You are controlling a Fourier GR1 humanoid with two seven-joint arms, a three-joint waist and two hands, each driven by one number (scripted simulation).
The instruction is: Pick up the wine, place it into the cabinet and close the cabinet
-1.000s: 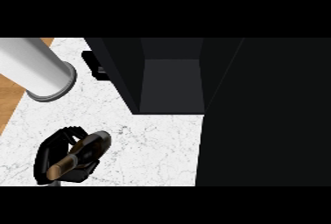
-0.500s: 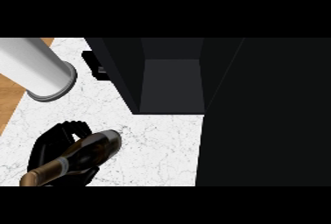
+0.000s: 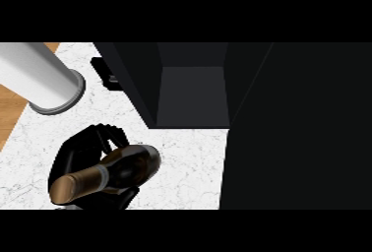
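Observation:
The wine bottle [image 3: 120,170], dark with a brown end nearest me, lies tilted in my left hand [image 3: 76,150] at the lower left, over the white marble counter [image 3: 181,162]. The hand's fingers curl over the bottle's far side and hide part of it. The bottle's dark end points up and right toward the black cabinet [image 3: 190,93], which stands open just beyond it and shows a dark, bare inside. A broad black panel [image 3: 298,128], apparently the cabinet's door, fills the right side. My right hand does not show.
A thick white cylinder [image 3: 44,74] with a grey rim rises at the upper left. A small black fitting [image 3: 105,74] sits beside the cabinet's left wall. Wooden floor [image 3: 11,113] shows past the counter's left edge.
My left hand with the bottle has shifted a little to the right, toward the cabinet, and the bottle now lies more tilted. The cabinet has not moved.

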